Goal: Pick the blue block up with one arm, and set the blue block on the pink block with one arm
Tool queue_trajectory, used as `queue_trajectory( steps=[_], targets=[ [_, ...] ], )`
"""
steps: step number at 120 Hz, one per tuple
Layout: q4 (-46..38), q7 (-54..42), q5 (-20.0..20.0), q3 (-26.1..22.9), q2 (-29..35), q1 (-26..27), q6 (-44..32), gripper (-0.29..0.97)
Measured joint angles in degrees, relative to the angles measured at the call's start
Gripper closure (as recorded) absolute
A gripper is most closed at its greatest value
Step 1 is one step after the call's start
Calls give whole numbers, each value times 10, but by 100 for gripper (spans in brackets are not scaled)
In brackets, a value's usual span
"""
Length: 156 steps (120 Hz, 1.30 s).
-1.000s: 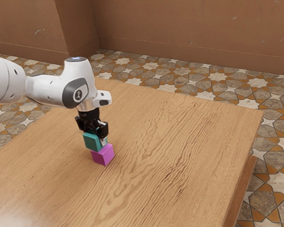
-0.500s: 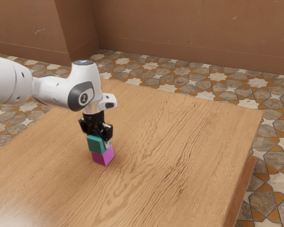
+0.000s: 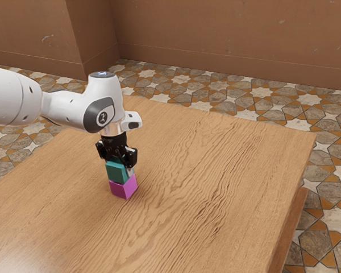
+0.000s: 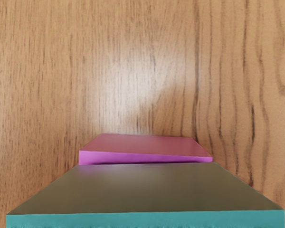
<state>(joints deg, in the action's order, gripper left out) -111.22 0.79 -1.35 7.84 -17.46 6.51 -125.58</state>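
Note:
The blue block (image 3: 116,173), teal in shade, rests on top of the pink block (image 3: 124,187) on the wooden table (image 3: 216,187), left of the table's middle in the exterior view. My gripper (image 3: 118,165) points straight down over the stack, its black fingers shut on the blue block's upper sides. In the wrist view the blue block (image 4: 147,199) lies large just under the hand, and a strip of the pink block (image 4: 142,149) shows beyond its far edge, so the two are slightly offset.
The table's edge (image 3: 290,227) runs along the exterior view's right, with patterned floor tiles (image 3: 329,170) beyond it. Brown walls (image 3: 216,28) stand at the back. The white arm (image 3: 40,105) reaches in from the exterior view's left.
My hand has carried the blue block a little toward the exterior view's right and lowered it from a tilted hover onto the pink block. The pink block has stayed put.

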Motion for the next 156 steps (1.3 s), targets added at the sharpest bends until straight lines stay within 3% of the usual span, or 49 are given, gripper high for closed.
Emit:
queue_trajectory(
  steps=[55,78,102,118,156],
  targets=[
    [0,1,-6,1,0,-1,1,5],
    [7,1,-6,3,2,0,4,2],
    [143,-1,6,32,29,0,93,1],
    [115,-9,13,44,71,8,137,0],
    [75,-22,22,46,91,17,166,0]
  ],
)
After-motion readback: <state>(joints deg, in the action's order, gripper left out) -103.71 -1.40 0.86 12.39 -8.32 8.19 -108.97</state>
